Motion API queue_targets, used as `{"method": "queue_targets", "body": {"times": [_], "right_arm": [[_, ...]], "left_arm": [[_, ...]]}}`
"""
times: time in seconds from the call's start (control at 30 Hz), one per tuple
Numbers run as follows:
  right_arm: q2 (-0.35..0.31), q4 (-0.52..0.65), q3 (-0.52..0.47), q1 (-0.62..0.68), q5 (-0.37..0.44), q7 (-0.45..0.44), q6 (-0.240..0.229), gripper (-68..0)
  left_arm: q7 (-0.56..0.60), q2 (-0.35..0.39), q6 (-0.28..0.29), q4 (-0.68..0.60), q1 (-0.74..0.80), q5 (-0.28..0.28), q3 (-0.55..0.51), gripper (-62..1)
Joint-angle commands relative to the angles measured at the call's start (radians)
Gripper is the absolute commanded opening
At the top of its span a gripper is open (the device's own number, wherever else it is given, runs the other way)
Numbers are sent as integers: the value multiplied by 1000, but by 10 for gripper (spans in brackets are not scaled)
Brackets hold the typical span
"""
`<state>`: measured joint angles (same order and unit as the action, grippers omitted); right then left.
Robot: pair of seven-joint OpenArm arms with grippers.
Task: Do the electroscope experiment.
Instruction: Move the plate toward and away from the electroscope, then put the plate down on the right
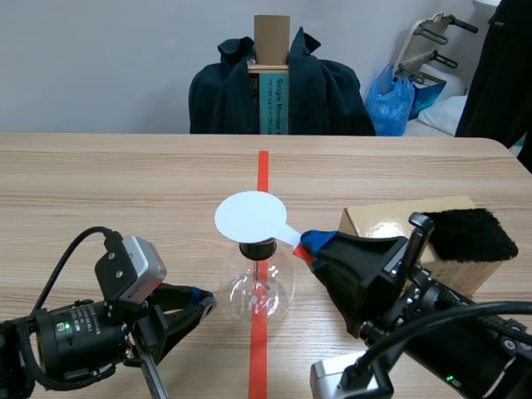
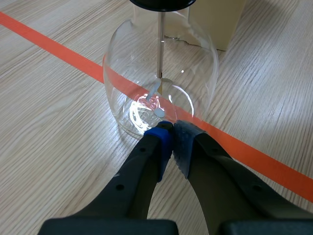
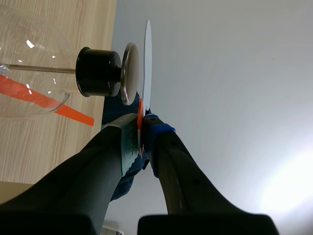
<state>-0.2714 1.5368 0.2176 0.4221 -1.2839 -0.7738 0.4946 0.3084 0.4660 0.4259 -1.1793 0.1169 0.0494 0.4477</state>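
The electroscope is a clear glass flask [image 1: 256, 289] with a black stopper [image 1: 258, 248] and a metal rod [image 2: 160, 44] inside, standing on the orange tape line. A white round disc [image 1: 249, 215] lies flat over its metal top plate [image 3: 129, 73]. My right gripper [image 1: 312, 242] is shut on the disc's handle tab, just right of the stopper; in the right wrist view the thin disc [image 3: 147, 68] is pinched between the pads. My left gripper [image 1: 204, 302] is shut on nothing, its tips right at the flask's lower left wall [image 2: 142, 122].
A cardboard box [image 1: 391, 220] with a black fur cloth [image 1: 470, 234] on it stands right of the flask, behind my right arm. A chair draped with a dark jacket [image 1: 278, 87] sits across the table. A blue bag [image 1: 397, 100] lies far right.
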Motion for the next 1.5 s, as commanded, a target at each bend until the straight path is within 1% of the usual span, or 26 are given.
{"method": "queue_targets", "body": {"times": [0.0,0.13,0.23,0.4,0.63,0.87,0.97,1.17,1.23,1.4,1.47], "right_arm": [[0,14,0,-4,8,5,14,-669],[0,14,0,-4,8,5,14,-669],[0,14,0,-3,8,24,14,-669],[0,14,0,-3,8,132,14,-669],[0,14,0,-3,8,323,14,-669],[0,14,0,-3,8,458,14,-669],[0,14,0,-3,8,495,14,-669],[0,14,0,-4,8,523,20,-669],[0,14,-1,-4,9,525,58,-669],[0,23,-28,-4,14,525,204,-669],[-2,43,-52,-4,20,526,241,-669]], "left_arm": [[16,-3,3,-11,-1,14,-3,-582],[16,-3,3,-11,-1,14,-3,-582],[16,-3,3,-11,-1,14,-3,-582],[16,-3,3,-11,-1,14,-3,-582],[16,-3,3,-11,-1,14,-3,-582],[16,-3,3,-11,-1,14,-3,-582],[16,-3,3,-11,-1,13,-3,-582],[16,-3,3,-11,-1,13,-3,-582],[16,-3,3,-11,-1,13,-3,-582],[16,-2,3,-11,-1,13,-3,-582],[16,3,3,-11,-1,13,-3,-582]]}}
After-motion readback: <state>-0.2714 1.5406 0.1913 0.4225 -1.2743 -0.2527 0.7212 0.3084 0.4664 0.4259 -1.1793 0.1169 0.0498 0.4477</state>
